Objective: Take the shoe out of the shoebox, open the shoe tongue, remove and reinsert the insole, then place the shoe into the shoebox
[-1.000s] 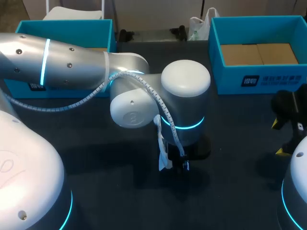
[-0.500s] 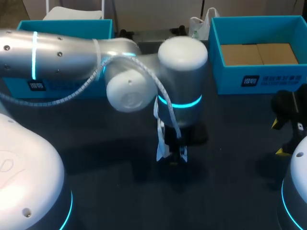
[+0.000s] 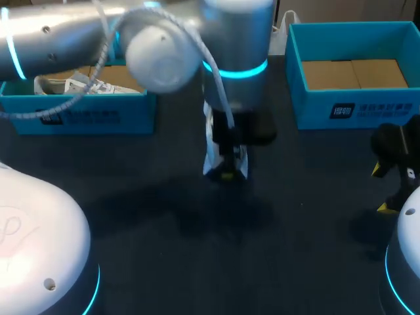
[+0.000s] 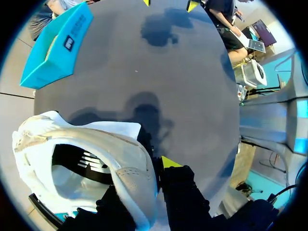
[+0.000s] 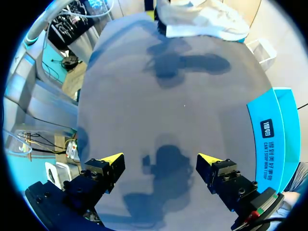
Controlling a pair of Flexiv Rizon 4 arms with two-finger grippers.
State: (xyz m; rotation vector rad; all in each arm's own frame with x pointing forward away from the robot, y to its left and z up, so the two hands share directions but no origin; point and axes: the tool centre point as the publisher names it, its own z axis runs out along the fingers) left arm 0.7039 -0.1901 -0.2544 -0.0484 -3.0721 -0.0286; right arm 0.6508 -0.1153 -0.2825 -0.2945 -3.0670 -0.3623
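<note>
**Item 1.** White lace-up sports shoe with a black patch inside its opening. It hung clear of the dark table top [image 3: 164,230], just toward 12 o'clock of the table's centre, and was gripped by one edge of its upper.

**Item 2.** Left gripper [image 3: 226,172], on the arm that entered from 9 o'clock. Its fingers were closed narrowly on the shoe's edge from both sides. One yellow fingertip [image 4: 168,161] showed beside the fabric; the other was hidden behind it.

**Item 3.** Right gripper [image 3: 380,189] [image 5: 160,161], at 3 o'clock by the table's edge. Its fingers were spread wide with nothing between them, above bare table. In the right wrist view the shoe [image 5: 202,19] lay well ahead of it.

**Item 4.** Teal open cardboard shoebox [image 3: 85,118], at 10 o'clock. It held a second white shoe [image 3: 69,85].

**Item 5.** Second teal box [image 3: 354,108] [image 4: 55,45] [image 5: 272,130], at 2 o'clock. Brown cardboard sheets [image 3: 354,73] lay flat inside it. It stood well apart from the held shoe.
</note>
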